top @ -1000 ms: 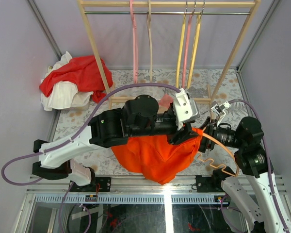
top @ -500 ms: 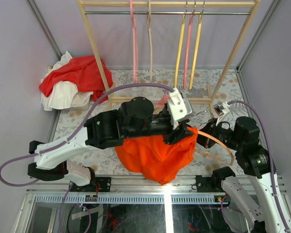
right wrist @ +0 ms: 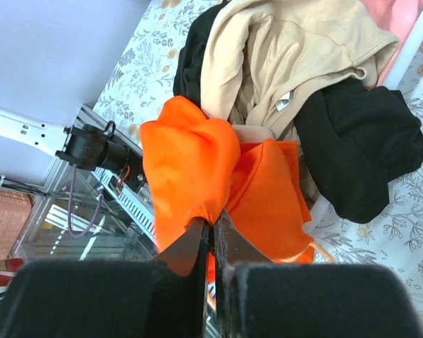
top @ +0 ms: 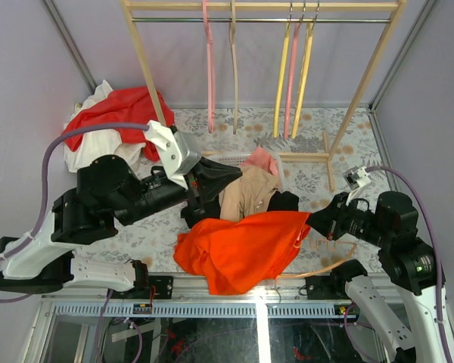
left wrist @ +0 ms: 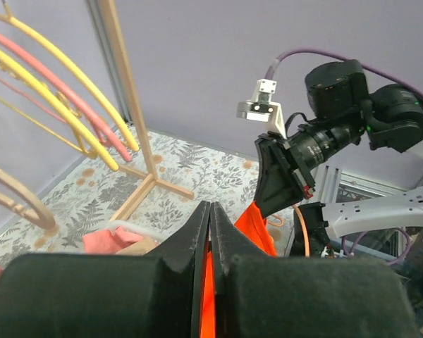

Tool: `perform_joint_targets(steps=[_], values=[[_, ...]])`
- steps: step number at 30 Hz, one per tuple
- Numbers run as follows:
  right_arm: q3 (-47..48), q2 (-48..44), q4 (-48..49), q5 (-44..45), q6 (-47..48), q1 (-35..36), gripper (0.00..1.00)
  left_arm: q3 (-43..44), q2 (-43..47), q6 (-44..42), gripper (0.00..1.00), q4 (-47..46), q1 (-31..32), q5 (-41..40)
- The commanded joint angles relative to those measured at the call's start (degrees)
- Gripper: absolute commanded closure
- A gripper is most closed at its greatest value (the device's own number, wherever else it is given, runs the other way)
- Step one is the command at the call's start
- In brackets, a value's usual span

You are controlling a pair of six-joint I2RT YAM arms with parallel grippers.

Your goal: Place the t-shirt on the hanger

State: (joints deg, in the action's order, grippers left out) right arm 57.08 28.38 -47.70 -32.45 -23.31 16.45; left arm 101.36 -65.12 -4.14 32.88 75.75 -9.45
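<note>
- Floral tabletop [top: 318,144] is carrying a loose heap of clothes, with a wooden rack [top: 363,83] standing along the back.
- Right gripper [right wrist: 211,224] is clamping its fingers on a raised fold at the right edge of the t-shirt [top: 238,249]; orange cloth is bunching right at the tips.
- Left gripper [left wrist: 210,211] is sitting with its fingers pressed together and nothing between them, raised above the tan garment [top: 246,195] and apart from the t-shirt.
- T-shirt is lying crumpled at the near side, its front reaching the front rail [top: 234,299], its far edge touching the tan garment and the black cloth [top: 284,201].
- Hanger [top: 329,263] is lying just beside the shirt's right side, partly under it; one whole arm end is showing, with its wavy bar.
- Judging by this, the shirt is not yet hanging on anything. Doing the step well is probably meaning lifting the pinched fold slowly so the cloth is shaking out, while the free left arm is reaching for the neck or hem.
- Open room is lying to the far right, between the heap and the rack's foot; the front rail, the rack's foot and the neighbouring garments are crowding the other sides.
</note>
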Motion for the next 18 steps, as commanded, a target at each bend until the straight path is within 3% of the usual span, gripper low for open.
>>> perform_joint_targets(steps=[1, 10, 18], values=[[-0.8, 0.0, 2.2, -1.4, -1.0, -0.1, 1.00, -3.4, -1.1, -0.2, 1.00, -2.9, 0.1, -5.8], [-8.1, 3.8, 8.6, -1.6, -1.6, -0.1, 1.00, -16.6, -2.6, 8.4, 0.99, -1.4, 0.5, -8.1], [-8.2, 3.9, 9.1, -1.4, -1.7, 0.0, 1.00, -24.6, -5.2, 16.4, 0.66, 1.1, 9.4, -15.8]])
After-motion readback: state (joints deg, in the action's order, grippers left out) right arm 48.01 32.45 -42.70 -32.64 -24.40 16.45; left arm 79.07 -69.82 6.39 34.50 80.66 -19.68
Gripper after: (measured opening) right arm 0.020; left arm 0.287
